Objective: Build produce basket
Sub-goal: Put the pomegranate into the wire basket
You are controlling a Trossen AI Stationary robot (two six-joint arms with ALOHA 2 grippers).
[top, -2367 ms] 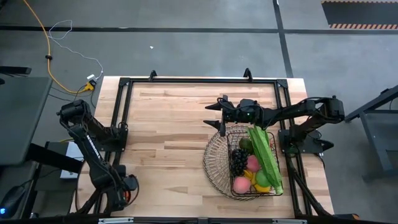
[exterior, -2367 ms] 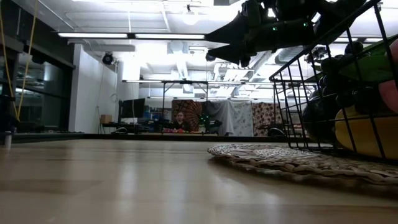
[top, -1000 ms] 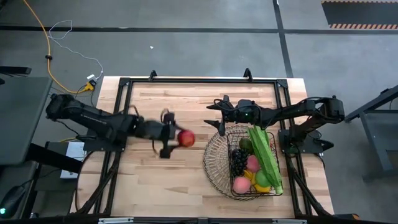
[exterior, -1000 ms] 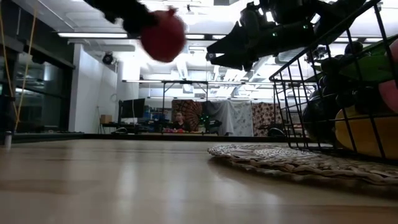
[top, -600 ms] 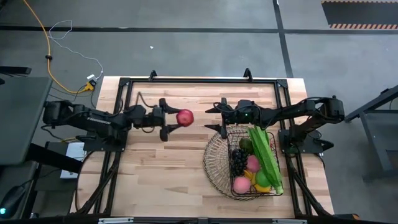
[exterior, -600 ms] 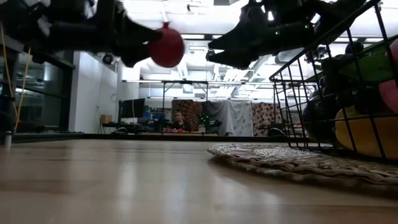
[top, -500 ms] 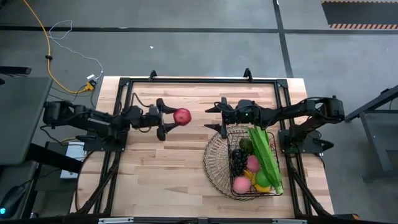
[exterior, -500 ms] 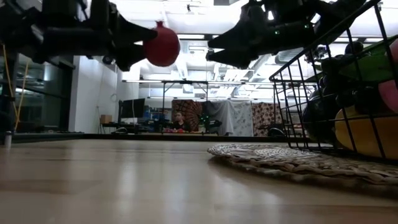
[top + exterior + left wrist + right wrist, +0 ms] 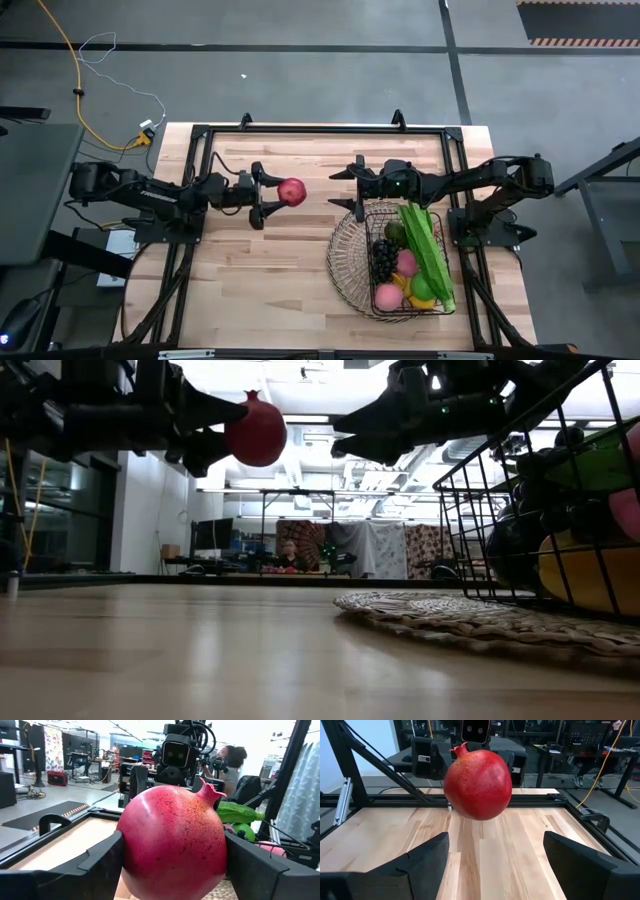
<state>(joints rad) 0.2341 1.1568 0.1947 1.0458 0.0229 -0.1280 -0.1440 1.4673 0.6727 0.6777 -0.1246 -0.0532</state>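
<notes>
A red pomegranate (image 9: 292, 191) hangs above the table's middle, with my left gripper (image 9: 273, 192) shut on it and pointing level toward the table's right. Facing it from the right, my right gripper (image 9: 340, 187) stands open with nothing between its fingers, a short gap from the fruit (image 9: 477, 777). The dark wire basket (image 9: 342, 262) sits at the right. It holds a long green gourd (image 9: 427, 250), dark grapes (image 9: 383, 258), pink peaches (image 9: 388, 296), an avocado (image 9: 395, 232), a green apple (image 9: 422, 288) and something yellow. My left gripper pinches the pomegranate across its round middle, one finger (image 9: 97, 862) on each flank (image 9: 131, 845). The fingers come level from the table's left. The fruit is lifted clear of the table, its crown (image 9: 210, 787) up and tilted toward the table's near edge.
The black frame rail (image 9: 320, 131) runs along the table's far edge. My right arm (image 9: 480, 180) reaches in over the basket's far rim. Bare wood (image 9: 260, 280) lies left of the basket. A person (image 9: 230, 762) is in the room behind.
My left gripper has carried the pomegranate toward the table's far edge and to the right. It has turned until it points level at my right gripper. The fruit has been gripped and lifted clear of the table. For the last half second it has hardly moved.
</notes>
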